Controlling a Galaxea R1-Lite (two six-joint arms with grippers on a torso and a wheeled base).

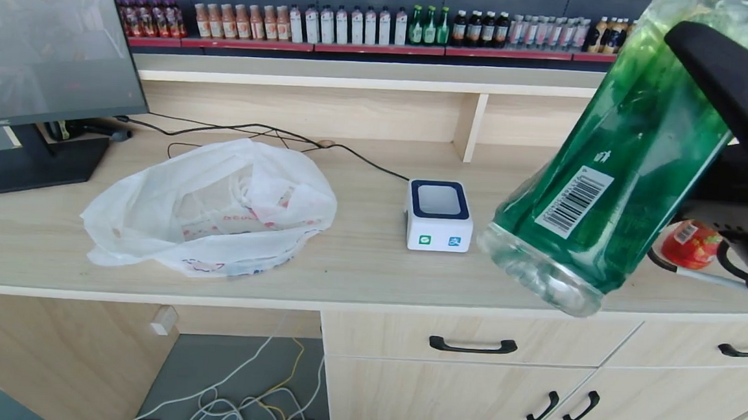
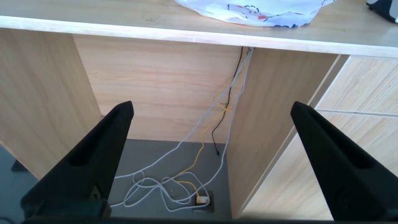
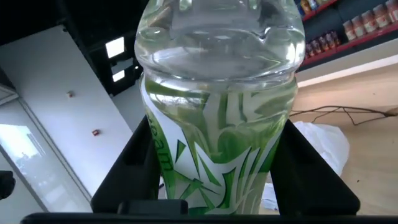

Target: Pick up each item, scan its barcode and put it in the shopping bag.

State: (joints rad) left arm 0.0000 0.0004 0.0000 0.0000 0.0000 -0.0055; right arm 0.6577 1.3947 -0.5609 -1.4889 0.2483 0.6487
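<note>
Close to the head camera hangs a clear bottle with a green label, tilted with its base down-left and its barcode label facing up. My right gripper is shut on the bottle, with one black finger on each side. It is held high over the counter's right part, right of the white barcode scanner. The white shopping bag lies open on the counter, left of the scanner. My left gripper is open and empty, in front of the counter, a little higher than its top.
A red packaged item sits at the counter's right end, behind the bottle. A monitor stands at the back left, with cables behind the bag. Drink bottles line the far shelf. Drawers with black handles are below the counter.
</note>
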